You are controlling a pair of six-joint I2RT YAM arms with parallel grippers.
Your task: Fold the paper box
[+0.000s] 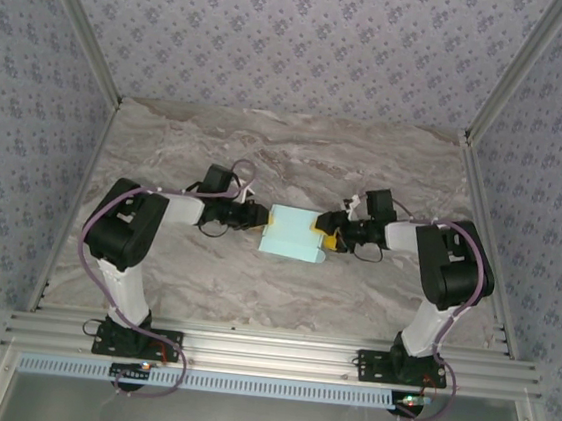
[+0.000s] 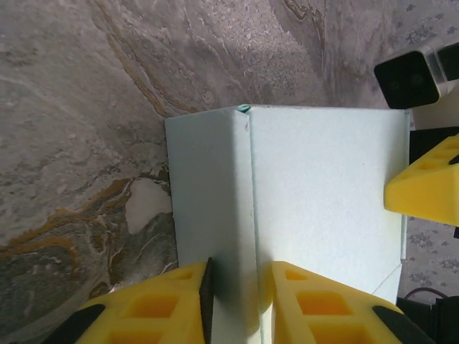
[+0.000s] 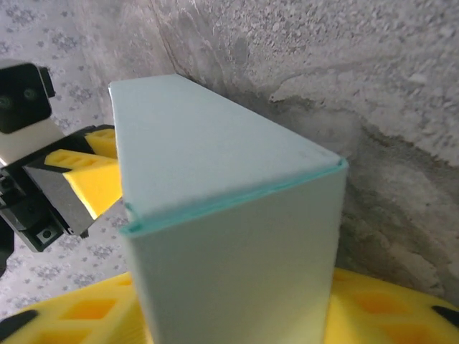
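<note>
The paper box [image 1: 293, 234] is a light aqua-blue card block, folded up and lying mid-table between my two grippers. My left gripper [image 1: 256, 218] comes at it from the left. In the left wrist view its yellow fingers [image 2: 165, 312] stand on either side of a folded ridge of the box [image 2: 323, 193], and the left gripper [image 2: 240, 304] is opening around that ridge. My right gripper [image 1: 326, 237] meets the box from the right. The right wrist view has the box's end face [image 3: 229, 272] between the fingers, with the right gripper [image 3: 233, 319] closing on it.
The box rests on a grey marble tabletop [image 1: 286, 161]. Patterned walls enclose the table on three sides. An aluminium rail [image 1: 266, 355] with both arm bases runs along the near edge.
</note>
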